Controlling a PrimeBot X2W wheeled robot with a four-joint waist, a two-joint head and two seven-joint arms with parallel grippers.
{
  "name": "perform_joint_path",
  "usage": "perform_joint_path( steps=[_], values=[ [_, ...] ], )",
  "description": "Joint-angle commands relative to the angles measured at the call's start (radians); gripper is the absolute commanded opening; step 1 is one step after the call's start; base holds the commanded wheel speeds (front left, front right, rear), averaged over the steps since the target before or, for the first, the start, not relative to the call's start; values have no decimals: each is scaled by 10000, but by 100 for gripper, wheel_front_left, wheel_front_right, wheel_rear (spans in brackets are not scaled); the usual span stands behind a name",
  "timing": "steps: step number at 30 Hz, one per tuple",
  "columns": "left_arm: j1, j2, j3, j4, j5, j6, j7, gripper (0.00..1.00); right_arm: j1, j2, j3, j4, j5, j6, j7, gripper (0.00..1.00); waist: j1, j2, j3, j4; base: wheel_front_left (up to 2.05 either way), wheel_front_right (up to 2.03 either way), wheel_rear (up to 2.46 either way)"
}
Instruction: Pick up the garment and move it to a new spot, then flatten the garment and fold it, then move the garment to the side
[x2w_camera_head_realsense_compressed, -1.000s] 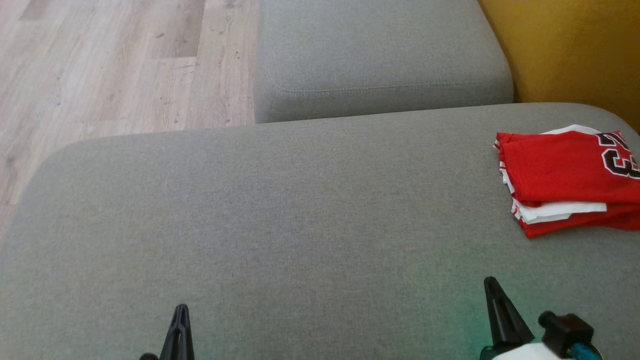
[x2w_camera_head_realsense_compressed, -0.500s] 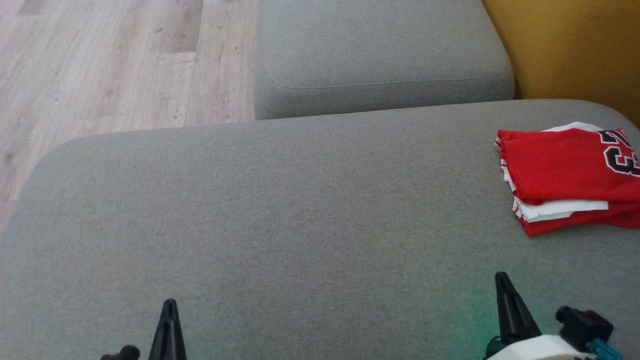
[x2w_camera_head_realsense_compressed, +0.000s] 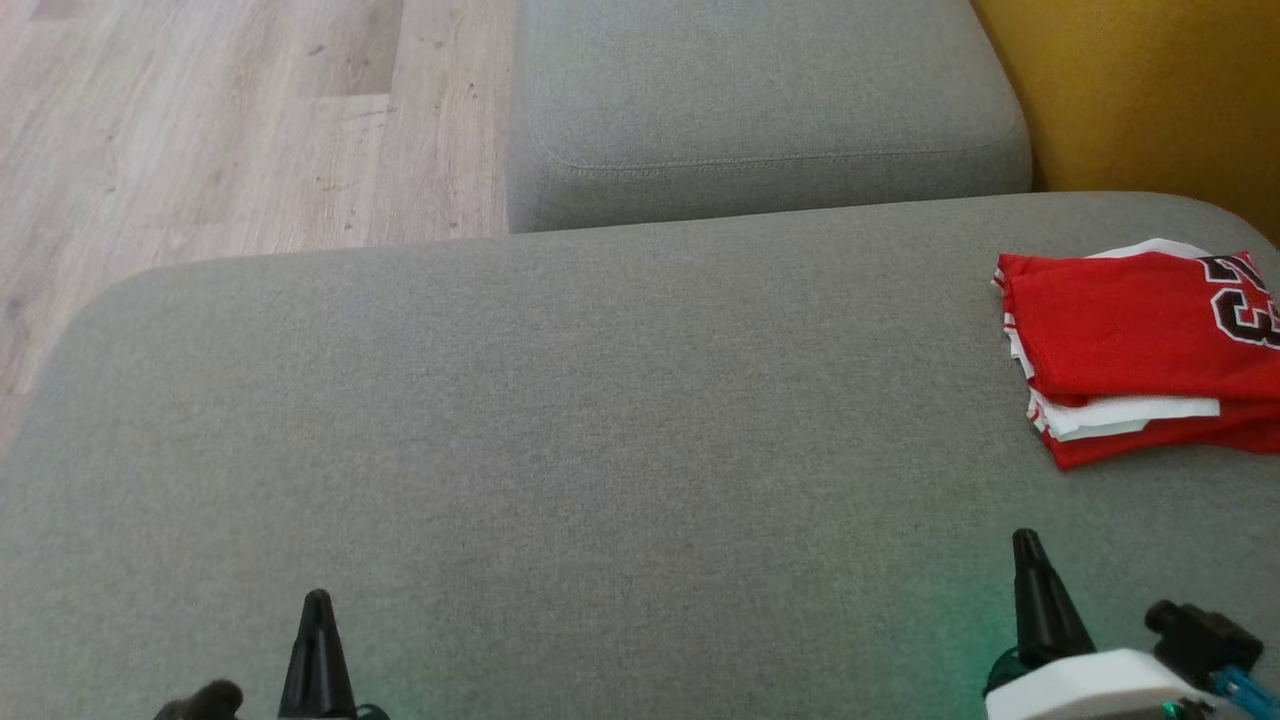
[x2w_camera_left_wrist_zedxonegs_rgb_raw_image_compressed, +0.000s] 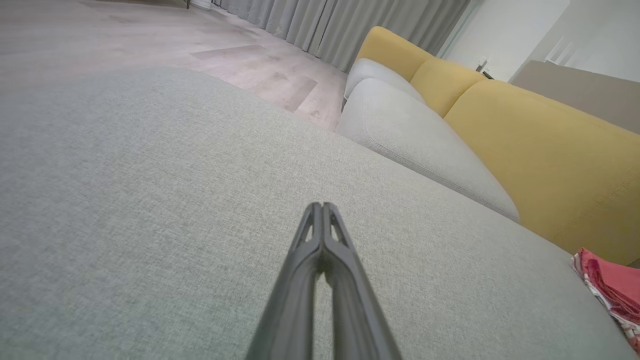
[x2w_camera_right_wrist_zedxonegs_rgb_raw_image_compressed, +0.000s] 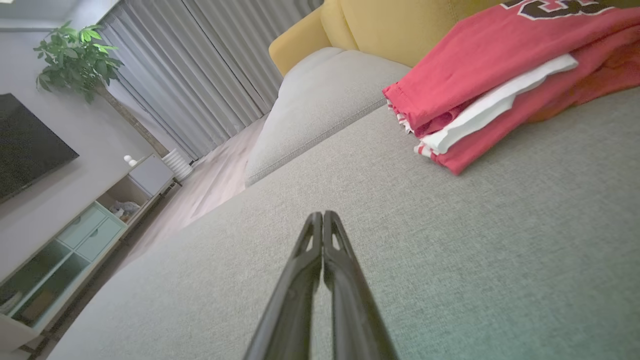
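Moved since earlier: left tool (x2w_camera_head_realsense_compressed: 318, 603) now sits further toward the left edge of the head view and right tool (x2w_camera_head_realsense_compressed: 1027, 545) further toward the right edge, so the two stand wider apart. The whole head view has also slid a little, which is the camera. The garment (x2w_camera_head_realsense_compressed: 1120, 330) lies where it did on the seat cushion (x2w_camera_head_realsense_compressed: 600, 420).
Left tool: fingers pressed together to one point, holding nothing, at the near left of the seat cushion over bare grey fabric.
Right tool: fingers likewise closed tip to tip, empty, at the near right, with a green glow on the fabric beside it.
Garment: red jersey with white trim and dark numerals, folded in a flat stack at the far right of the seat cushion. It is well apart from the left tool, nearer the right tool, and touched by neither.
Second cushion (x2w_camera_head_realsense_compressed: 760, 90): grey, just beyond the seat cushion's far edge.
Backrest (x2w_camera_head_realsense_compressed: 1150, 90): yellow, behind the garment.
Floor (x2w_camera_head_realsense_compressed: 220, 130): pale wood planks, far left.
Right wrist view: grey curtains (x2w_camera_right_wrist_zedxonegs_rgb_raw_image_compressed: 200, 65), potted plant (x2w_camera_right_wrist_zedxonegs_rgb_raw_image_compressed: 75, 55), low cabinet (x2w_camera_right_wrist_zedxonegs_rgb_raw_image_compressed: 75, 235).
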Motion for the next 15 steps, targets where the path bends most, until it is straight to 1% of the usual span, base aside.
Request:
perform_joint_path(
  steps=[1,6,15],
  values=[
    [-531,22,200,-265,-181,-57,25,0,-579,-152,-10,-380,218,-3,30,0,-1,-1,3,0,0,0,0],
    [-673,23,320,-245,-872,-141,200,0,-689,-169,-85,-400,933,-3,188,0,-1,-1,49,2,0,0,0],
    [-860,22,482,-218,-1788,-252,432,0,-836,-187,-191,-426,1878,-4,401,0,-1,-1,111,4,0,0,0]
  ],
)
